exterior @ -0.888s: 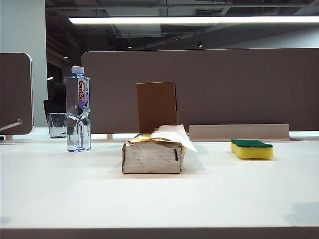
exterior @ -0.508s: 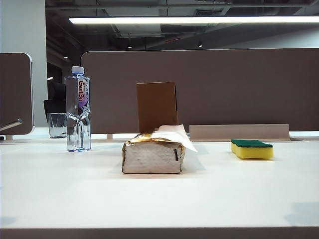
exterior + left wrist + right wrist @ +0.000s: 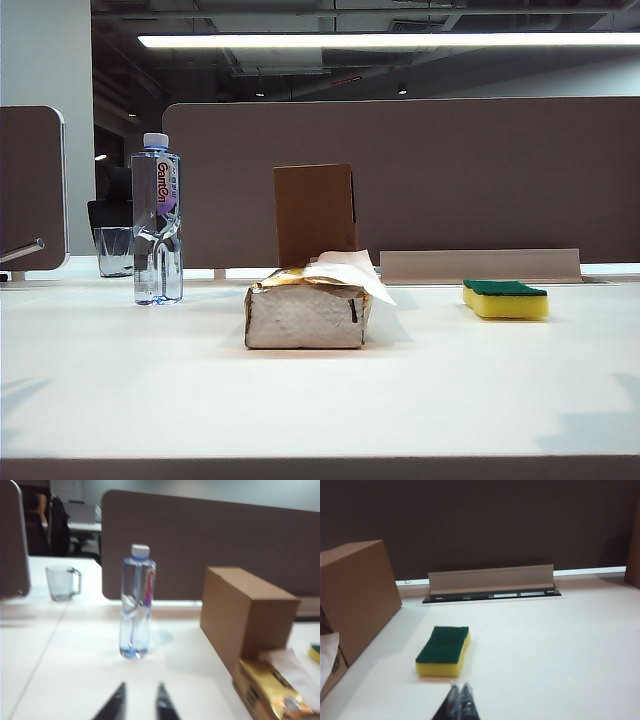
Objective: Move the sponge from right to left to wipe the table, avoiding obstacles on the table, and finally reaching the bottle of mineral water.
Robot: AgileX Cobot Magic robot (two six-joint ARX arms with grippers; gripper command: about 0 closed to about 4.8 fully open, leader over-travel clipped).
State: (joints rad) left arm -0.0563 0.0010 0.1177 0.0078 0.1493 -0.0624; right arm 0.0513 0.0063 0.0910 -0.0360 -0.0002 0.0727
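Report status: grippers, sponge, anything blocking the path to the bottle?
Left gripper slightly open, right gripper shut, both empty. Sponge untouched at right. Tissue pack and cardboard box between it and bottle.

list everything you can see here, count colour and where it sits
sponge: 1, yellow with dark green top, flat on the table's right side
tissue pack: 1, whitish-grey with gold top, white tissue sticking out, table centre
cardboard box: 1, brown, upright just behind the tissue pack
bottle of mineral water: 1, clear with white cap, standing on the left
glass cup: 1, clear, behind the bottle
table: 1, white
cable tray flap: 1, grey, raised at the back right
left gripper: 1, dark, jaws slightly apart, high over the table short of the bottle
right gripper: 1, dark, jaws shut, high up, well short of the sponge
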